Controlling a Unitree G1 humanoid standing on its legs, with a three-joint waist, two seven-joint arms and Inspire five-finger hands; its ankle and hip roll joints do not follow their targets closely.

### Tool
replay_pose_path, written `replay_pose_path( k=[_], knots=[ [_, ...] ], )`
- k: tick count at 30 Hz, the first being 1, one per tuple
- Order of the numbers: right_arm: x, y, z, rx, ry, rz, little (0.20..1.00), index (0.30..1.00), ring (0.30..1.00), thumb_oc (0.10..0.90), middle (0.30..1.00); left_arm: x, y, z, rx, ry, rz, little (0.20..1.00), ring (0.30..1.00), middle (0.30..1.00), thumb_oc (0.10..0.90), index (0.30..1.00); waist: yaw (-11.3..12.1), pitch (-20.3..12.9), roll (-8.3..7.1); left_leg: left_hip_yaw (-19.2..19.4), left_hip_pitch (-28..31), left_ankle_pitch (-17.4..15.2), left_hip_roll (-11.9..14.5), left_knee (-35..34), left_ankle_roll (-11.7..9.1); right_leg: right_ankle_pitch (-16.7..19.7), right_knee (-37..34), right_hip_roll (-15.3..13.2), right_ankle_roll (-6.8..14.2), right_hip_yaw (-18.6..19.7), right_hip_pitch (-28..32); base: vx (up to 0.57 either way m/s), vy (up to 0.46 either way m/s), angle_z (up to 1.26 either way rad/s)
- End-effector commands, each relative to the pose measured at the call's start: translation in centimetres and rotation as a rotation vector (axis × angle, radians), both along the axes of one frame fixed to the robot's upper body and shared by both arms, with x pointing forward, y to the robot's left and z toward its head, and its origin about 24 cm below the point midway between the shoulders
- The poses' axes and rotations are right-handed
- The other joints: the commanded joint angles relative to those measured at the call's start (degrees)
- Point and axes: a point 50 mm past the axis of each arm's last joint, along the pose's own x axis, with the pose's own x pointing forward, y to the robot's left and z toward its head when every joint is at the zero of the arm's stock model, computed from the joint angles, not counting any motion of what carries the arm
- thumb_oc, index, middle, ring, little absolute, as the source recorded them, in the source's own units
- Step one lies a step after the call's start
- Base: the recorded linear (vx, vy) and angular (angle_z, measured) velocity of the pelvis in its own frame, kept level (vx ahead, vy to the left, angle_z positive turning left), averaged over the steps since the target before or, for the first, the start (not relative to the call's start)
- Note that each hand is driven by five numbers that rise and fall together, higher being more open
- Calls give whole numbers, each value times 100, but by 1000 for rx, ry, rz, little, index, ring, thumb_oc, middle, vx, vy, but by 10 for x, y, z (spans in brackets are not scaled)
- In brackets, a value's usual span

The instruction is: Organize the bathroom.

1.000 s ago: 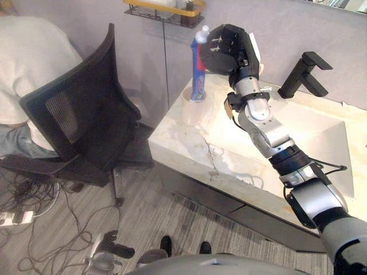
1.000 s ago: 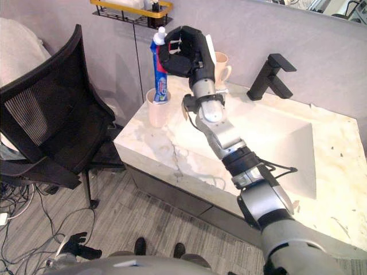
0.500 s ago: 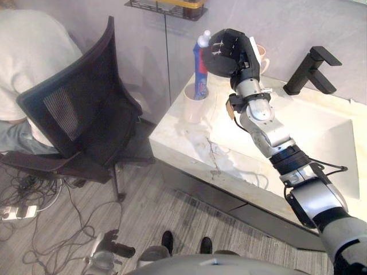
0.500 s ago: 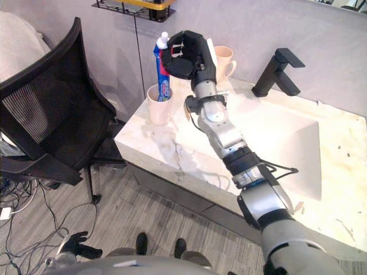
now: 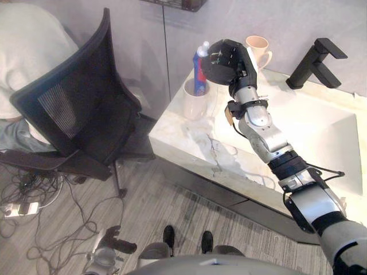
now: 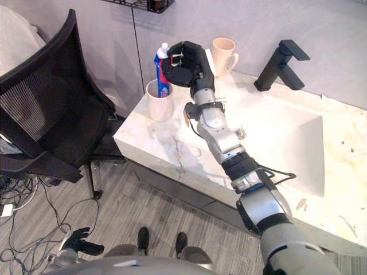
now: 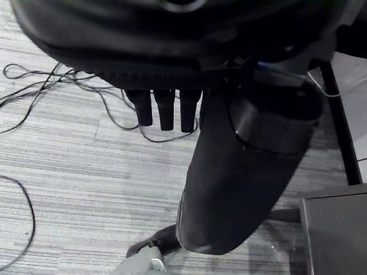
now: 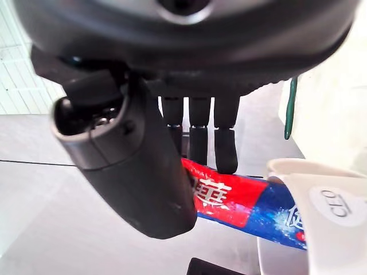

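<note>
A blue-and-red toothpaste tube (image 5: 200, 73) with a white cap stands upright in a pale cup (image 5: 194, 106) at the marble counter's (image 5: 183, 143) far left corner. My right hand (image 5: 227, 59) is at the tube's upper half, shut on it. In the right wrist view the tube (image 8: 241, 197) runs between the thumb and the fingertips (image 8: 225, 160), and its lower end goes into the cup (image 8: 321, 195). My left hand (image 5: 110, 245) hangs low by the floor, with relaxed fingers (image 7: 163, 112) and nothing in it.
A peach mug (image 5: 257, 48) stands on the counter behind my right hand, and a black faucet (image 5: 315, 62) rises over the sink basin (image 5: 327, 132). A black office chair (image 5: 80, 120) stands left of the counter, with a person in white (image 5: 23, 57) beyond it. Cables and a power strip (image 5: 17, 209) lie on the floor.
My right hand has lowered the toothpaste tube deeper into the cup. The camera has tilted, so the whole scene sits higher in view.
</note>
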Motion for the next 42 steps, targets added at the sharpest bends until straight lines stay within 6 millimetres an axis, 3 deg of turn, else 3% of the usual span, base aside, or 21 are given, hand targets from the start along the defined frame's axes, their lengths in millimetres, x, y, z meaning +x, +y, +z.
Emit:
replay_pose_path(
  k=[1, 20, 27, 33, 37, 40, 41, 42],
  knots=[
    [-15, 12, 70, 82, -302, 39, 900, 900, 900, 800, 900, 0, 23, 7, 110, 13, -75, 900, 900, 900, 800, 900, 84, -399, -110, 412, 6, -855, -306, 746, 312, -683, 1255, -409, 514, -141, -484, 0, 0, 0],
    [-20, 17, 60, 113, -171, 46, 900, 900, 900, 800, 900, 13, 16, 7, 114, 4, -74, 900, 900, 900, 800, 900, -168, -453, -164, 561, 103, -854, -258, 648, 315, -688, 1340, -381, 548, 16, -537, -48, 25, -4],
    [-33, 2, 69, 134, -235, -3, 900, 900, 900, 800, 900, 13, 17, 7, 131, 1, -49, 900, 900, 900, 800, 900, -345, -495, -192, 675, 142, -819, -218, 520, 314, -664, 1307, -329, 569, 133, -565, -66, 36, -9],
    [-53, -39, 92, 90, -383, -132, 900, 900, 900, 800, 900, 9, 24, 7, 146, -6, 8, 900, 900, 900, 800, 900, -585, -558, -252, 803, 224, -783, -162, 355, 300, -544, 1367, -271, 641, 287, -642, -61, 51, -12],
    [-80, -93, 111, 60, -538, -329, 900, 900, 900, 800, 900, 4, 30, 7, 124, -19, 60, 900, 900, 900, 800, 900, -832, -615, -335, 913, 293, -753, -108, 202, 284, -420, 1443, -219, 706, 420, -717, -37, 40, -16],
    [-99, -127, 115, 31, -611, -469, 900, 900, 900, 800, 900, 0, 31, 7, 90, -36, 96, 900, 900, 900, 800, 900, -973, -630, -350, 1001, 301, -772, -80, 182, 290, -408, 1461, -185, 722, 493, -758, -26, 31, -22],
    [-113, -153, 113, 9, -652, -609, 900, 900, 900, 800, 900, -4, 33, 7, 74, -59, 140, 900, 900, 900, 800, 900, -1079, -627, -358, 1037, 338, -806, -81, 166, 304, -443, 1484, -177, 738, 524, -753, -19, 29, -21],
    [-116, -161, 111, -5, -655, -659, 900, 900, 900, 800, 900, -5, 34, 8, 71, -63, 151, 900, 900, 900, 800, 900, -1104, -633, -357, 1068, 320, -798, -71, 168, 303, -412, 1464, -166, 737, 540, -768, -18, 34, -20]
  ],
)
